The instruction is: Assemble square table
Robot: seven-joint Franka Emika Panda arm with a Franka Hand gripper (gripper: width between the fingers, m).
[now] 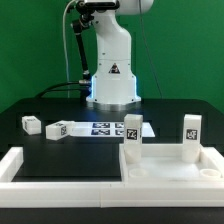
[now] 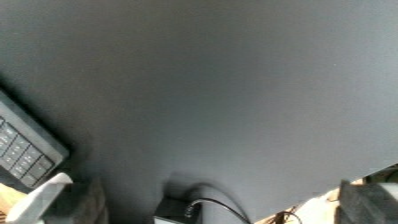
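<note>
At the exterior view's far left, one loose leg point(image 1: 30, 124) lies on its side on the dark table point(image 1: 60, 105), and a second loose leg point(image 1: 57, 128) lies just beside it. Both are well apart from the work area, probably parked within easy reach for later. The marker board point(image 1: 100, 127) lies flat at mid-frame. In the lower right, the square panel point(image 1: 170, 172) sits tucked against the white border bars point(image 1: 60, 180), likely so that it is braced while legs are twisted in. Two legs stand upright on it, the nearer upright leg point(image 1: 132, 138) at its left corner and the farther upright leg point(image 1: 190, 135) toward the right. They look seated, though I cannot tell how tightly.

The arm point(image 1: 108, 60) rises from its base at upper centre and leaves the top of the frame, so its hand does not show there. In the wrist view the claw point(image 2: 214, 197) is released, its blurred fingers point(image 2: 50, 198) spread wide with nothing between them, over bare table and a cable point(image 2: 199, 205)
</note>
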